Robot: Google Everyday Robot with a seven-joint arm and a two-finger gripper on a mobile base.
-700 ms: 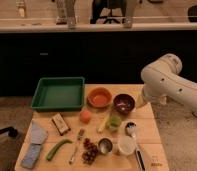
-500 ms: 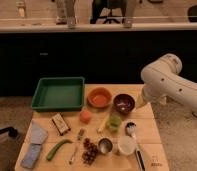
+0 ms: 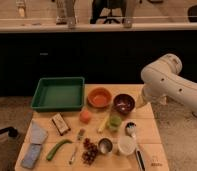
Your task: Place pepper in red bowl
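Observation:
The pepper (image 3: 58, 148), long, slender and green, lies on the wooden table (image 3: 147, 131) near its front left. The red bowl (image 3: 99, 97), orange-red and empty, stands at the back middle, right of the green tray. My white arm reaches in from the right, bends at its elbow (image 3: 167, 70), and tapers down to the gripper (image 3: 141, 101), which hangs by the back right of the table, just right of a dark bowl. The gripper is open and holds nothing, far from the pepper.
A green tray (image 3: 58, 93) fills the back left. A dark maroon bowl (image 3: 124, 103) sits right of the red one. An orange ball (image 3: 85, 116), a yellow-green item (image 3: 113, 122), a snack bar (image 3: 60, 123), grapes (image 3: 89, 151), a metal cup (image 3: 105, 145), a white cup (image 3: 126, 145) and a blue cloth (image 3: 34, 145) crowd the table.

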